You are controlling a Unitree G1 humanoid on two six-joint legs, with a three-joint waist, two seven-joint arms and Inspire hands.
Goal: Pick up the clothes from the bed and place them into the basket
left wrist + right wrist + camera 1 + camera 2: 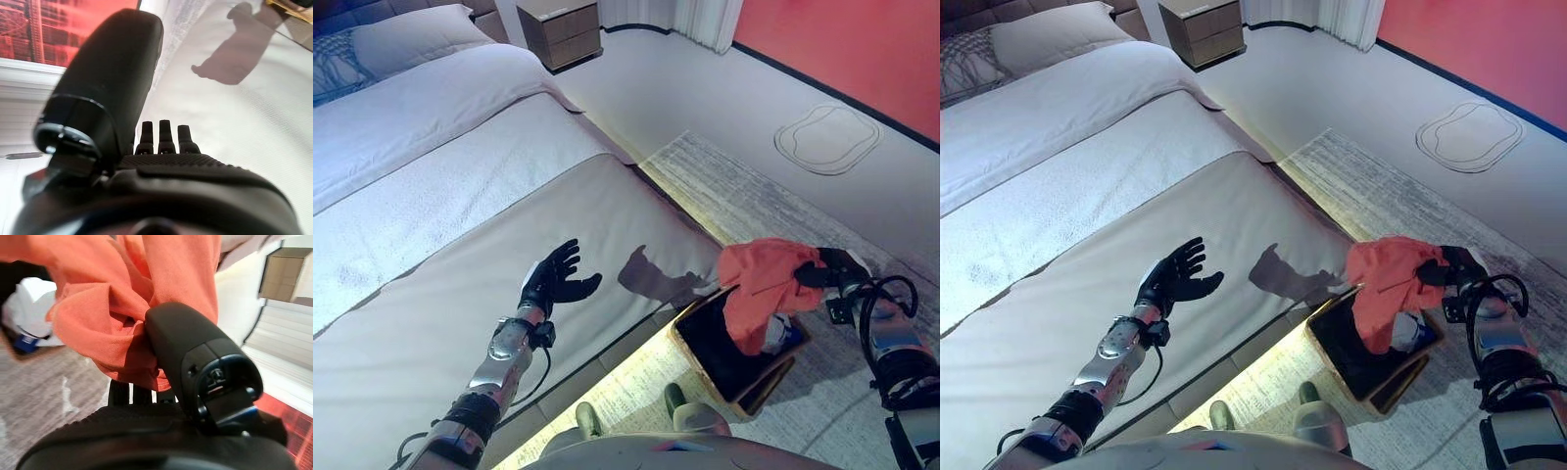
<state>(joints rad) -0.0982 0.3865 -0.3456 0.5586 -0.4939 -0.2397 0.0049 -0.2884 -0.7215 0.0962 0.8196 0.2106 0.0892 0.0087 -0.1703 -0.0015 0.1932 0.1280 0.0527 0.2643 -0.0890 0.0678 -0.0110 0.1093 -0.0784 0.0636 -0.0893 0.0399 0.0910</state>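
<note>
An orange garment (762, 284) hangs over the open basket (690, 348), which stands on the floor by the bed's near corner. My right hand (835, 268) holds it from the right, its thumb (182, 340) pressed into the bunched orange cloth (117, 318). A white and blue piece of clothing (780, 334) lies inside the basket. My left hand (555, 277) hovers open over the grey bed cover (440, 323), its fingers (164, 134) straight and holding nothing.
The bed (431, 176) fills the left side, with pillows (406, 39) at its head and a wooden nightstand (563, 31) beyond. A striped rug (744, 196) lies under the basket. A red wall (862, 44) runs along the far right.
</note>
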